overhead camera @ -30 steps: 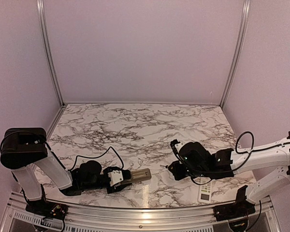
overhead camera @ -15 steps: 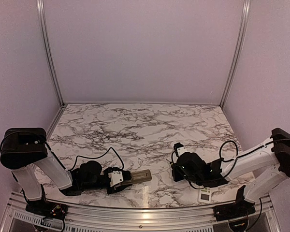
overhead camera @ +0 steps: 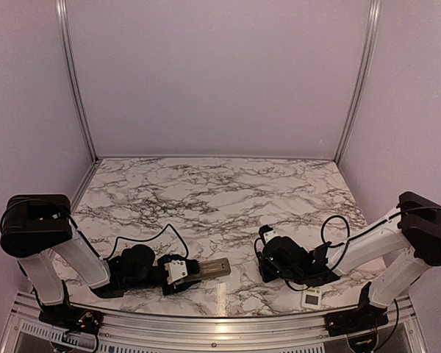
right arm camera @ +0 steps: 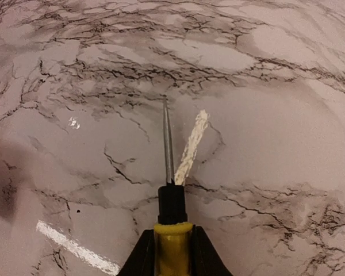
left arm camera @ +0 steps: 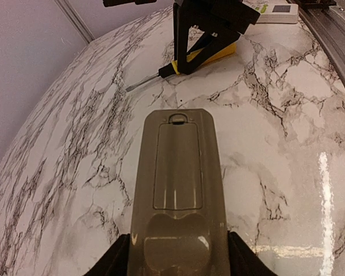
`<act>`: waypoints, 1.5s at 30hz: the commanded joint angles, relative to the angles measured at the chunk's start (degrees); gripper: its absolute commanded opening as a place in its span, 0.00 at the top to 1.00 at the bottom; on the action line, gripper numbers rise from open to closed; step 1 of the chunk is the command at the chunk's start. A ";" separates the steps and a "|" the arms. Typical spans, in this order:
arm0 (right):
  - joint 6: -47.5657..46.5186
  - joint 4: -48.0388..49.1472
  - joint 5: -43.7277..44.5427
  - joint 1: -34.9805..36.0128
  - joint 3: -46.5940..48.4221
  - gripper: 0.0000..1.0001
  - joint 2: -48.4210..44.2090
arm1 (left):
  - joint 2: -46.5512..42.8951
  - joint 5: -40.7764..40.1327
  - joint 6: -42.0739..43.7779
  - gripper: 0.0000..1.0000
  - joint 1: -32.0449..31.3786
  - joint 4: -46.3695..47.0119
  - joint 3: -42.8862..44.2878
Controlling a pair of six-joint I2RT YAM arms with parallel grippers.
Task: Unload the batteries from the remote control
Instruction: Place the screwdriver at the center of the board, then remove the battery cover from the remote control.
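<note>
From the top view I am watching the left gripper (overhead camera: 185,275) lying low on the marbled white table (overhead camera: 206,198), pinching one end of an olive-brown plastic remote control (overhead camera: 214,268). The right gripper (overhead camera: 264,262) is hanging just over the table, well apart from it. A small white remote (overhead camera: 313,296) is sitting near the front edge.

In the left wrist view I am looking along the olive remote's back. Its moulded rectangular battery cover (left arm camera: 177,167) is sitting flush, not yet off, so I judge the batteries are inside beneath it, hidden from me. The fingers are pressing both flanks.

Through the right wrist view I am seeing the pincer closed on a yellow-handled screwdriver with a slim steel shaft (right arm camera: 168,144), its tip pointing away over the marble.

I am expecting the batteries to be small, light, stiff and smooth, apt to roll. I am planning to take each across its middle once it is exposed.
</note>
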 commanded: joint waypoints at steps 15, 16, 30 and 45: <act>-1.19 -14.03 -1.81 -0.34 7.49 0.49 -5.96 | -1.36 0.78 0.33 1.00 -0.24 -0.50 1.16; -1.55 -14.95 -1.46 -0.36 8.04 0.46 -6.88 | -1.29 0.78 0.37 1.00 -0.24 -0.50 1.16; -4.38 -14.48 -5.24 0.69 11.01 0.16 -18.03 | -1.32 0.70 0.32 1.00 -0.24 -0.86 1.43; -2.15 2.04 -18.65 1.04 6.72 0.18 -14.72 | -1.28 0.62 0.13 1.00 -0.24 -1.32 1.69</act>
